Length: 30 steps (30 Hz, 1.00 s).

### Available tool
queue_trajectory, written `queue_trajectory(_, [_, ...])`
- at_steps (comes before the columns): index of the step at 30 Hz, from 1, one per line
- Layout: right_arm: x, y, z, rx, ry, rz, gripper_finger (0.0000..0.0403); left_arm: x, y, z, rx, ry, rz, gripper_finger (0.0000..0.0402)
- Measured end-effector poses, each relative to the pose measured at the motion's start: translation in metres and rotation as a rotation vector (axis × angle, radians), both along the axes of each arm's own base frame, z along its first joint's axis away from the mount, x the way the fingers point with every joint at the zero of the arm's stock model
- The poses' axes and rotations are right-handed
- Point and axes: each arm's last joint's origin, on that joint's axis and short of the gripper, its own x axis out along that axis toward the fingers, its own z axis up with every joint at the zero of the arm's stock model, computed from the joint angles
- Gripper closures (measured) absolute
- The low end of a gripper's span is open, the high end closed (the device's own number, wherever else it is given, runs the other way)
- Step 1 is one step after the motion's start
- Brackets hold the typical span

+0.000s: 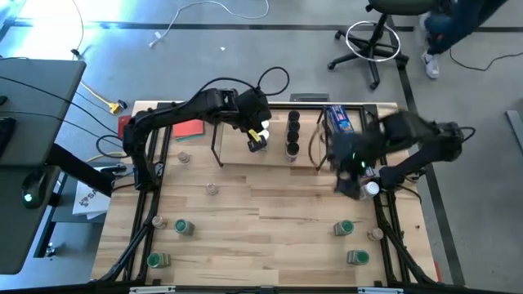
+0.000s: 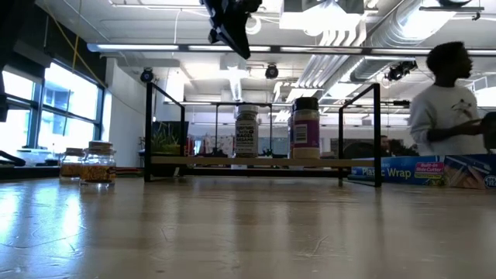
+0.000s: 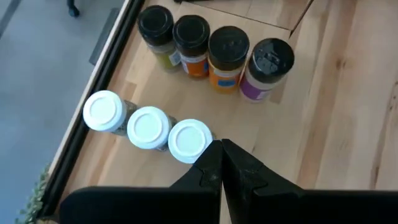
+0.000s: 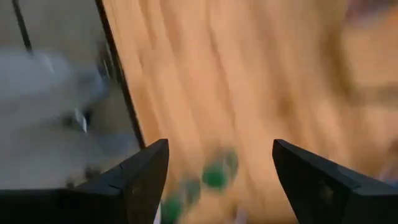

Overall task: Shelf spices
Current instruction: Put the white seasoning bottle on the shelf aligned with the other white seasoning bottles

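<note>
The shelf is a light-wood board in a thin black wire frame at the far middle of the table.

Left to right: loose green-lidded jars lie well in front of the left gripper, on open board near the table's left edge. That gripper hangs over the shelf with its fingers pressed together, holding nothing. In the left wrist view three white-lidded jars stand in a row just beyond the fingertips, the nearest almost touching them, the farthest close to the black frame bar. Farther past the fingers stand four black-lidded jars in a row, with bare wood beside them.

The right gripper hovers off the shelf's right end, fingers spread wide and empty; the blurred right wrist view shows green lids between them, farther off. More green-lidded jars lie in front of this gripper. The blue box lies behind it.
</note>
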Motion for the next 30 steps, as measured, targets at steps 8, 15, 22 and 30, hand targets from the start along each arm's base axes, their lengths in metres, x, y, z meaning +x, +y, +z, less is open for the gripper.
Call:
queue_trajectory(8, [-0.035, 0.001, -0.092, -0.043, 0.33, 0.05, 0.0121, 0.002, -0.006, 0.001, 0.012, -0.004, -0.029, 0.0401])
queue_trajectory(15, [-0.054, -0.005, -0.144, -0.137, 0.502, 0.089, 0.0121, 0.002, -0.006, 0.001, 0.013, -0.005, -0.03, 0.0401])
queue_trajectory(22, [-0.065, -0.008, -0.186, -0.174, 0.688, 0.117, 0.0121, 0.001, -0.006, 0.001, 0.013, -0.004, -0.032, 0.0401])
queue_trajectory(30, [-0.072, -0.01, -0.201, -0.209, 0.737, 0.107, 0.0123, 0.001, -0.005, 0.001, 0.021, -0.001, -0.044, 0.0401])
